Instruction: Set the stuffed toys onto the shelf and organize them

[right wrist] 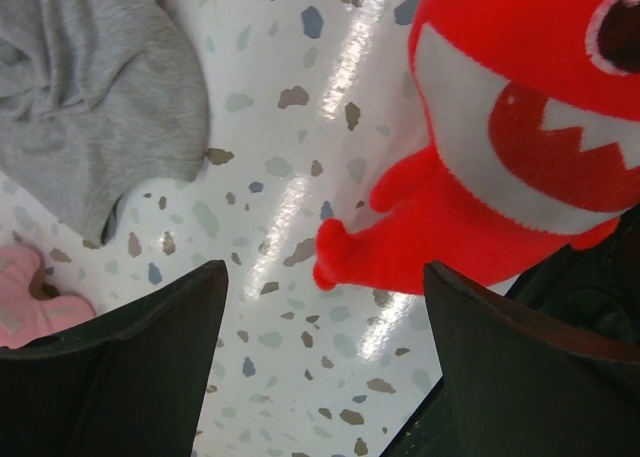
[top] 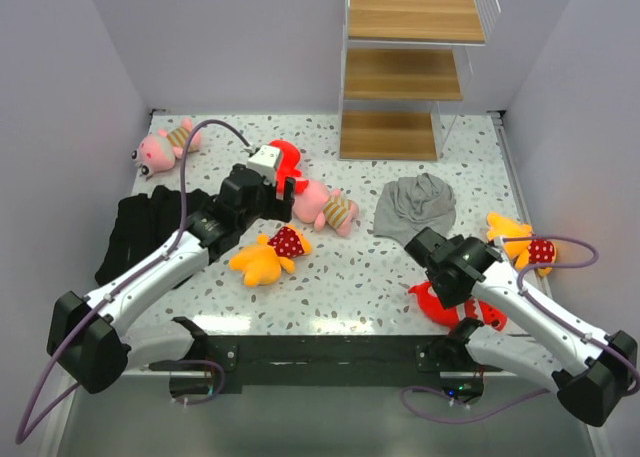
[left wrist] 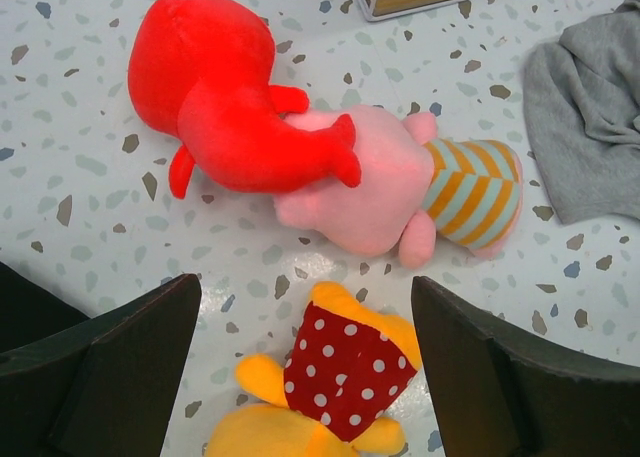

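The shelf [top: 405, 72] stands at the back right, its three wooden boards bare. My left gripper [top: 283, 199] is open and empty, hovering over a yellow-orange toy [top: 268, 255] whose red dotted top [left wrist: 345, 367] lies between my fingers [left wrist: 110, 357]. Beyond it a red toy [left wrist: 215, 87] lies against a pink striped toy [left wrist: 400, 192]. My right gripper [top: 425, 245] is open and empty above the table [right wrist: 300, 357], next to a red-and-white toy [right wrist: 500, 107], which is partly hidden under the arm [top: 450, 312]. Another pink toy [top: 165, 147] lies back left, another yellow toy [top: 520, 239] at the right.
A grey cloth [top: 415, 205] lies in front of the shelf; it also shows in the right wrist view [right wrist: 90, 77]. A black cloth [top: 150, 227] lies at the left under my left arm. White walls close in the table on three sides.
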Controlling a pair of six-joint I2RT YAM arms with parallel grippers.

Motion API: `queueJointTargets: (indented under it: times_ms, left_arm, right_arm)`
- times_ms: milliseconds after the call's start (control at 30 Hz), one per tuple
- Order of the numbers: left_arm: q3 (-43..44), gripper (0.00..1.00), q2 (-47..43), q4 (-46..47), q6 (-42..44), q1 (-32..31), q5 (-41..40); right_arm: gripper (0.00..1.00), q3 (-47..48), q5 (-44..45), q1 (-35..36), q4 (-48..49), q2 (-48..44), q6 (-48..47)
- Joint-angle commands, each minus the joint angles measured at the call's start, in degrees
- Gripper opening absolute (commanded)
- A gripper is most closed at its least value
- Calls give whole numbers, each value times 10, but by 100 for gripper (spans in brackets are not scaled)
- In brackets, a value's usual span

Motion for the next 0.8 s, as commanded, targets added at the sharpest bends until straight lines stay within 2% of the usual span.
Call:
queueJointTargets:
  times_ms: [0, 400, 500, 633, 667, 733, 767]
  left_arm:
    - [18, 91, -23, 14, 0, 2, -10]
    - [21, 91, -29, 11, 8, 1, -18]
    - [20, 91, -30, 10, 8, 1, -20]
    - [20, 91, -29, 11, 8, 1, -22]
    - [20, 91, -30, 11, 8, 1, -21]
    - [20, 91, -29, 11, 8, 1, -22]
    - [20, 91, -31, 11, 8, 1, -23]
  right_arm:
    - [83, -54, 7, -3, -84, 0, 102]
    - [81, -149, -51, -6, 42, 59, 141]
    - [75, -163, -22, -10, 76, 71, 120]
    - [51, -171, 23, -9, 123, 59, 66]
    - [35, -174, 29, -10, 131, 52, 42]
    - [18, -178, 47, -10, 149, 37, 15]
    - [5, -179, 52, -10, 155, 18, -22]
